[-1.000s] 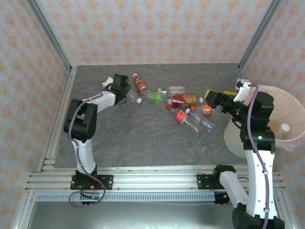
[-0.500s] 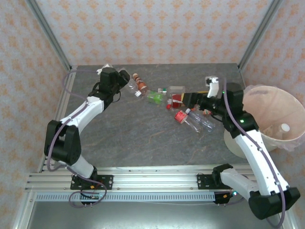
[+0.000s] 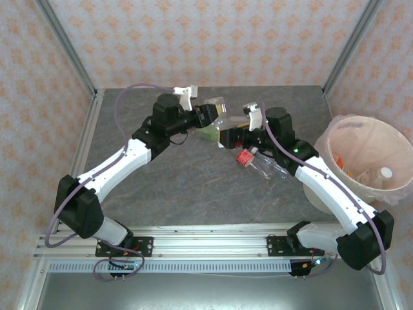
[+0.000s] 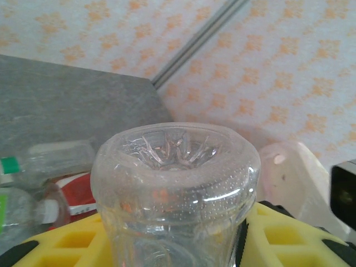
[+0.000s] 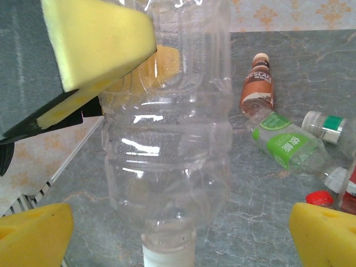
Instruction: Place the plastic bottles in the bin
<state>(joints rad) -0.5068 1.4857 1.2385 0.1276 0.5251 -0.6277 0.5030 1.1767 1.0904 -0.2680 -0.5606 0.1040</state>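
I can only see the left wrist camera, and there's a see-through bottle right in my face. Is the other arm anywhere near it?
Observer: Yes. In the right wrist view the right gripper has its jaws wide open, one on each side of the clear bottle.
Operator: Does the bottle have a lid on?
Observer: Yes, a white cap, on the end that points toward the right gripper.
Operator: Is anything in the bin?
Observer: In the top view, the bin at the far right has a white-capped bottle lying inside.
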